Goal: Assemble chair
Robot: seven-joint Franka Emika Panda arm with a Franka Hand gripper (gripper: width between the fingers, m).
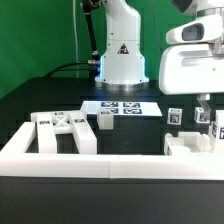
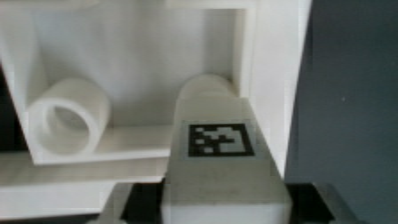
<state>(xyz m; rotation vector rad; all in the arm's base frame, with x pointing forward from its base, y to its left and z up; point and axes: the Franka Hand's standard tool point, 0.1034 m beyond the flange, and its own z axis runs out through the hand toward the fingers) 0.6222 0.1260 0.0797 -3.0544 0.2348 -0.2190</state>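
One square post (image 2: 221,140) of the chair, with a tag on it, sits between the fingers of your end effector (image 1: 204,108). The end effector is closed narrow on this post, at the right of the surface (image 1: 45,100). Just beyond the post you see a white frame piece (image 2: 125,60). A second frame piece (image 1: 58,131) lies at the left.

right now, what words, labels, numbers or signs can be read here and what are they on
No words, brands or numbers are readable in either view.
Black triangle sign on the robot base: symbol inside too small to read.
Square tags on the marker board: coded patterns, no letters.
Tag on the square post, wrist view: coded pattern, no letters.
Tags on the chair parts: too small to read.
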